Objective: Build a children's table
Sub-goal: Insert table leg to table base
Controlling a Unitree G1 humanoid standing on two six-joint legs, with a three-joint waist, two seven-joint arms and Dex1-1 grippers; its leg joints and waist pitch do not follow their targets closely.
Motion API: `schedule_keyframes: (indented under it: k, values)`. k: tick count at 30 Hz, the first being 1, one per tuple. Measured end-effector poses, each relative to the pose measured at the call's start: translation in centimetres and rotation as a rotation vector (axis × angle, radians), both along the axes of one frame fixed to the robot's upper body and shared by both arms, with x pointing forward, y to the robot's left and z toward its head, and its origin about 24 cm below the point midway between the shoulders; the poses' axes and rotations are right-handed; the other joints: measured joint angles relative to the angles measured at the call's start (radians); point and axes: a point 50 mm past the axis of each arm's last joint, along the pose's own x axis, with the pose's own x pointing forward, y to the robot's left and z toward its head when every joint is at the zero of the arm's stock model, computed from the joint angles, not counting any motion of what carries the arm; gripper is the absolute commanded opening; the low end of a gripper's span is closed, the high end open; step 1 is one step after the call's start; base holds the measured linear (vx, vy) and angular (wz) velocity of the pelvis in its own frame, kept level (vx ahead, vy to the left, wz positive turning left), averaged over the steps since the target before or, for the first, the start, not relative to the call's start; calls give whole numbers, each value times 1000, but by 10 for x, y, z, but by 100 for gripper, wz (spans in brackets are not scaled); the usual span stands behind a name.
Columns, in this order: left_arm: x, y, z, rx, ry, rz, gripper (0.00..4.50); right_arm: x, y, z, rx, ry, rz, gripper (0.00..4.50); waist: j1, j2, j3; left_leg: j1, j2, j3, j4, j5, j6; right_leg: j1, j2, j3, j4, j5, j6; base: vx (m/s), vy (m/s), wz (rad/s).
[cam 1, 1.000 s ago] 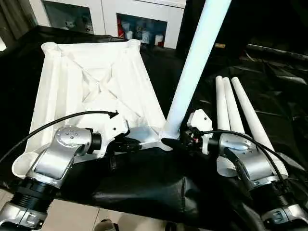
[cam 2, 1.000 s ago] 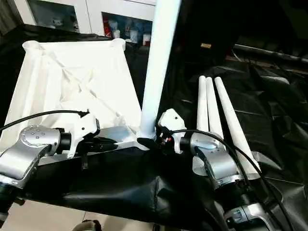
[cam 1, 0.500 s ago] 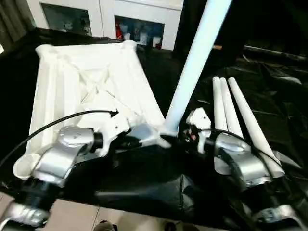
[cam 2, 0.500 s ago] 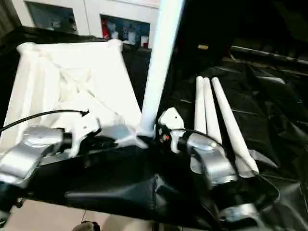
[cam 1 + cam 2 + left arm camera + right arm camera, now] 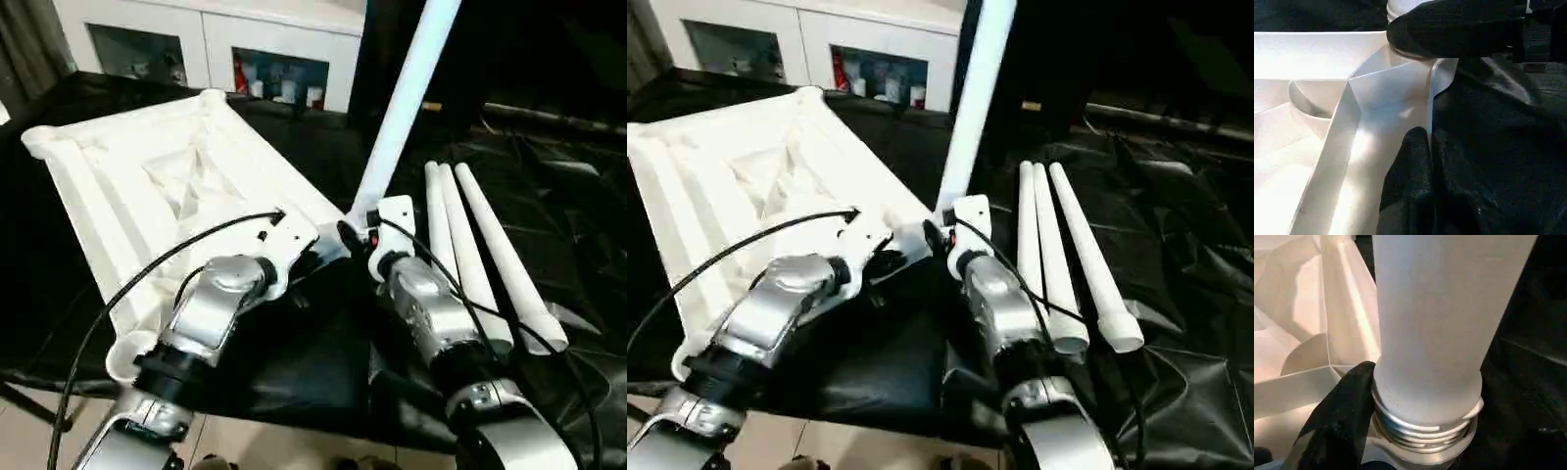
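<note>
White leg (image 5: 1430, 328) apparently in right tool (image 5: 355, 238)

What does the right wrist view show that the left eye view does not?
Right wrist view: the upright leg ends in threads sitting exposed above the corner socket, with a black finger against its base. Left eye view: three spare legs lying side by side on the black sheet, the cabinet, both forearms. Both: the leg standing at the top's corner.
</note>
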Motion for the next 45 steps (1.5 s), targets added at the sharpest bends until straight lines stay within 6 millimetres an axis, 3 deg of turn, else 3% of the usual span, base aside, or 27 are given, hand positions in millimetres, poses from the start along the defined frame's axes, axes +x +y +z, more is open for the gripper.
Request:
schedule_keyframes:
  k: [2,8,15,20,26,42,43,45]
  values:
    - [0,3,0,8,-3,3,0,0,1,0,-1,-9,7,346,0,0,0,0,0,-4,-1,0,0,2,0,-3,-6,0,0,0,0,0]
    - [0,16,3,15,-25,-5,0,-6,4,-5,23,5,119,391,-9,0,0,-3,-4,-17,-2,0,0,-4,1,-5,-8,6,1,0,0,0]
    - [-7,39,8,7,-23,-84,0,-7,-23,9,-73,-44,291,391,-1,4,3,-5,-5,-16,-12,0,0,-10,4,-6,-8,14,-1,0,0,0]
    - [-18,55,12,-6,2,-226,0,-21,-39,25,-128,-100,536,391,12,7,4,-10,-2,-16,-14,0,-1,-13,6,-6,-9,15,-6,0,0,0]
    - [-31,66,14,-19,69,-356,0,-40,-46,21,-176,-52,770,391,27,6,5,-12,-2,-15,-14,0,-1,-13,5,-5,-12,15,-6,0,0,0]
    - [-36,62,12,-23,98,-420,0,-42,-37,19,-170,-76,802,391,29,6,5,-12,-1,-15,-13,0,-1,-10,5,-4,-11,14,-6,0,0,0]
    - [-36,62,12,-23,98,-420,0,-42,-36,18,-167,-70,801,364,29,6,5,-12,-1,-15,-13,0,-1,-10,5,-4,-10,14,-6,0,0,0]
    - [-36,62,12,-23,98,-420,0,-42,-37,16,-164,-62,799,351,29,6,5,-12,-1,-15,-13,0,-1,-10,5,-4,-10,14,-6,0,0,0]
